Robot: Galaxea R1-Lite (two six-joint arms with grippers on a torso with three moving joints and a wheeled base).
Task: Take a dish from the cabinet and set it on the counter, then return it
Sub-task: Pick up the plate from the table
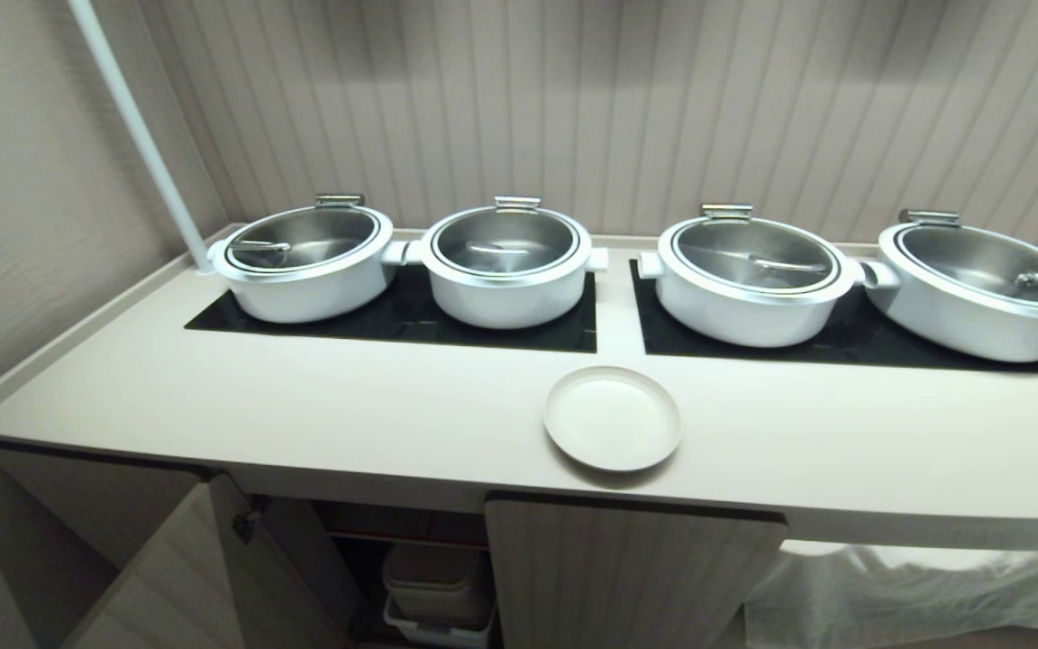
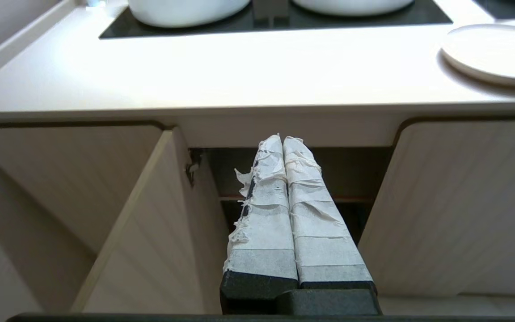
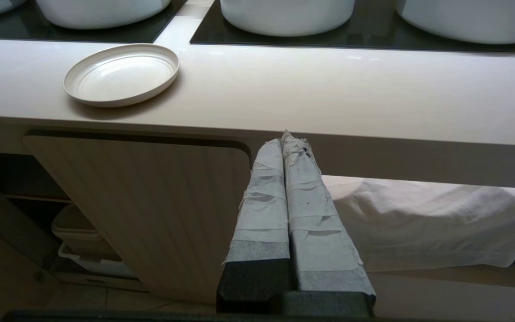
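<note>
The worktop (image 1: pixel 348 397) — long, smooth, cream-white, with a rounded front edge and a low raised lip at its left and rear — carries everything at standing height. Two black inset panels (image 1: pixel 411 315) sit flush in it, presumably warming surfaces, since the four serving pots stand squarely on them. Each white pot (image 1: pixel 307 261) is round and glossy, with a glass lid in a steel ring, so the contents show without lifting it.

Below, the cabinet (image 1: pixel 627 577) has beige, vertically fluted doors with rounded corners. The left door (image 1: pixel 186 577) hangs open, exposing a red-edged shelf (image 1: pixel 411 541) and stacked pale containers (image 1: pixel 438 586) beneath it. A white cloth (image 1: pixel 915 586) drapes the bay to the right.

The dish (image 1: pixel 613 418) — round, shallow, off-white, with a raised rim — rests flat on the worktop near the front edge, above the closed middle door; its return to the shelf appears still to come.

The left claw (image 2: pixel 283 139) is pressed closed and empty, facing the open bay. The right claw (image 3: pixel 286 136), likewise closed on nothing, is parked below the worktop's edge. The fingers of both are wrapped in creased pale tape, likely for grip.
</note>
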